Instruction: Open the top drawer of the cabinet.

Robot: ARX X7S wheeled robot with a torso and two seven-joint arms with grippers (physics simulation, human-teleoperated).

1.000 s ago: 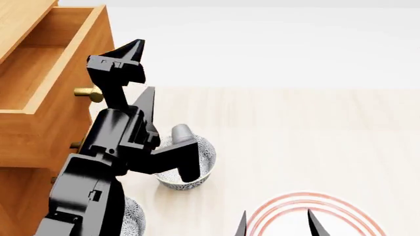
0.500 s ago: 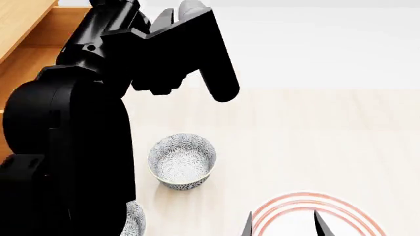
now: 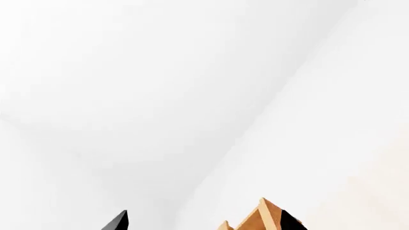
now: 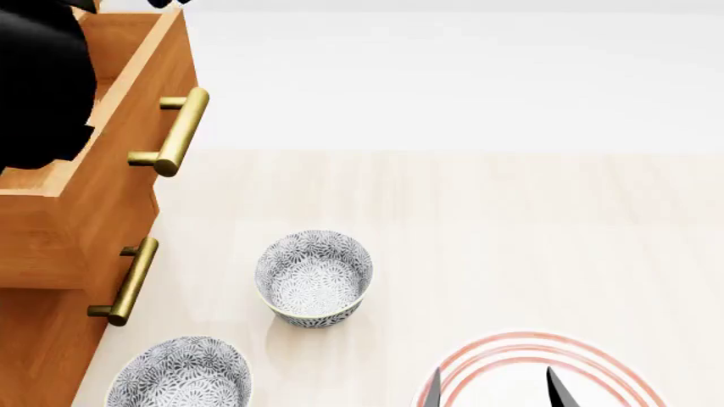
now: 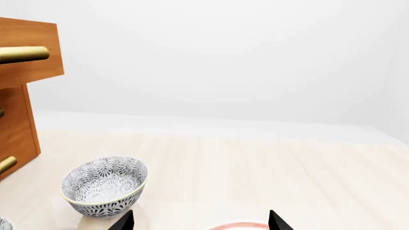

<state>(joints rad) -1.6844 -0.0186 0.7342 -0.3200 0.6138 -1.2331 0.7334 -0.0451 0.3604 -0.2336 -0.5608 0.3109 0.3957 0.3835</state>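
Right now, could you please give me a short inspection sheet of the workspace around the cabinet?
Surface: pale wooden floor, bare between items.
Job's things: top drawer stands pulled out beyond the cabinet front; its brass handle is free.
Clutter: patterned bowl beside the cabinet, second bowl at the view's lower edge, red-ringed plate beneath the right gripper.
Grippers: right gripper open, holding nothing; left gripper raised beside the cabinet, tips apart, empty.
Cables: nothing seen.
Surroundings: plain white walls, nothing else seen.
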